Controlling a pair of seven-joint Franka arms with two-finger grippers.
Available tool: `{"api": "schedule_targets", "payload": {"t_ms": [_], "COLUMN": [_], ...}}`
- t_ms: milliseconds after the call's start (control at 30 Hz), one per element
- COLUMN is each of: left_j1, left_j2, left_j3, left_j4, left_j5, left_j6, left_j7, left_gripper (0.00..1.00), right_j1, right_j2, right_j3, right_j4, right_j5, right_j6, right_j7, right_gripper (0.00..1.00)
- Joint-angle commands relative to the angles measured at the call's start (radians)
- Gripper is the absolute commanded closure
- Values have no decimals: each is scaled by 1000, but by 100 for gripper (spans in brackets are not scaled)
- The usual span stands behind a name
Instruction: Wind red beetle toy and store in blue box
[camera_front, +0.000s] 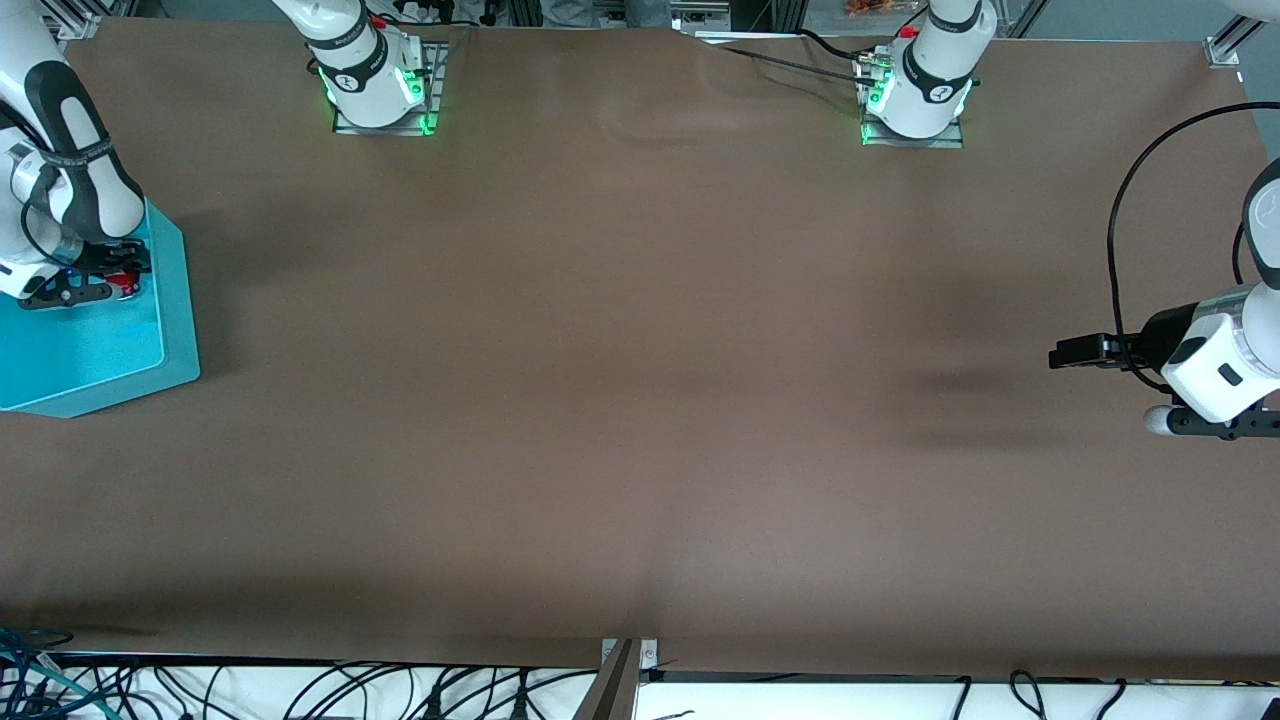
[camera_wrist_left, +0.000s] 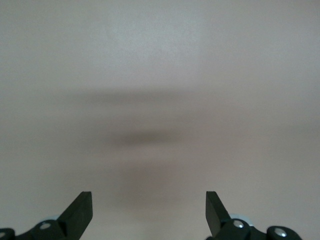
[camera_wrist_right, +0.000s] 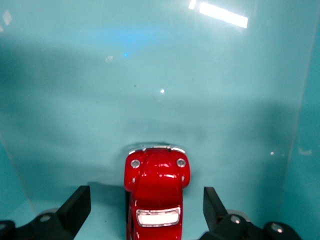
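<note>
The red beetle toy (camera_wrist_right: 157, 185) rests on the floor of the blue box (camera_wrist_right: 150, 90), nose toward one box wall. My right gripper (camera_wrist_right: 146, 210) is open around it, with a gap between each finger and the car's sides. From the front camera, the blue box (camera_front: 100, 350) stands at the right arm's end of the table. The right gripper (camera_front: 85, 285) reaches down into it, and a bit of the red toy (camera_front: 122, 283) shows beside the fingers. My left gripper (camera_front: 1215, 424) waits open over bare table at the left arm's end, nothing between its fingers (camera_wrist_left: 80, 210).
The brown table (camera_front: 640, 400) stretches between the two arms. The arm bases (camera_front: 378, 85) stand along the edge farthest from the front camera. A black cable (camera_front: 1125, 230) loops above the left wrist. Loose cables (camera_front: 300, 690) hang below the table's nearest edge.
</note>
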Motion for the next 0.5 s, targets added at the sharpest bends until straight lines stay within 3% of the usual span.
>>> {"api": "schedule_targets", "payload": {"t_ms": [0,300,467], "left_j1": [3,4,6], "left_j2": [3,9,11], "left_j3": [1,1,1], "left_j4": [8,8,9], "left_j5": [5,3,3], "left_j6": [-13,-13,-13], "left_j7": [16,16,16], "left_gripper": [0,0,0], "right_j1": [-19,-17,-10], "right_j2": [-77,-140,-201], "right_j3": [46,97,105], "right_j4": [24,157,176], "right_j5": [6,11,12], "right_j6": [-95,-390,-476], "right_j7": [7,12,12], "right_gripper": [0,0,0]}}
